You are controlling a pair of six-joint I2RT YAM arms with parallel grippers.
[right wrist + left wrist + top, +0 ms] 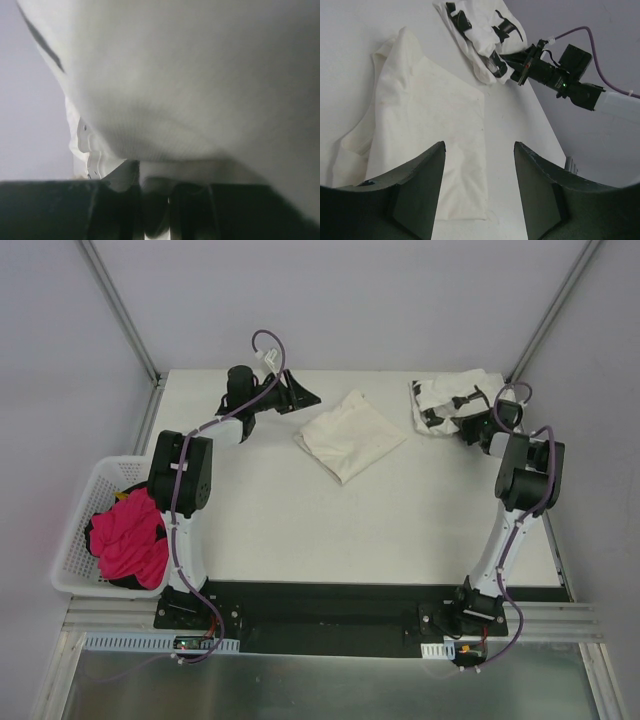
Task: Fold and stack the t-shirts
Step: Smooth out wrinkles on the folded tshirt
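Note:
A folded cream-white t-shirt (350, 435) lies at the middle back of the table; in the left wrist view this cream t-shirt (420, 115) spreads below and ahead of my fingers. My left gripper (305, 395) (480, 147) hovers open just left of it with nothing between its fingers. The white t-shirt with black marks (440, 400) (480, 30) lies crumpled at the back right. My right gripper (465, 425) (155, 185) is at its near right edge, fingers shut on a fold of this cloth (175, 75), which fills the right wrist view.
A white basket (80, 510) holding pink-red cloth (130, 540) stands off the table's left edge. Grey walls and slanted frame posts close in the back corners. The right arm (570, 82) reaches in from the right.

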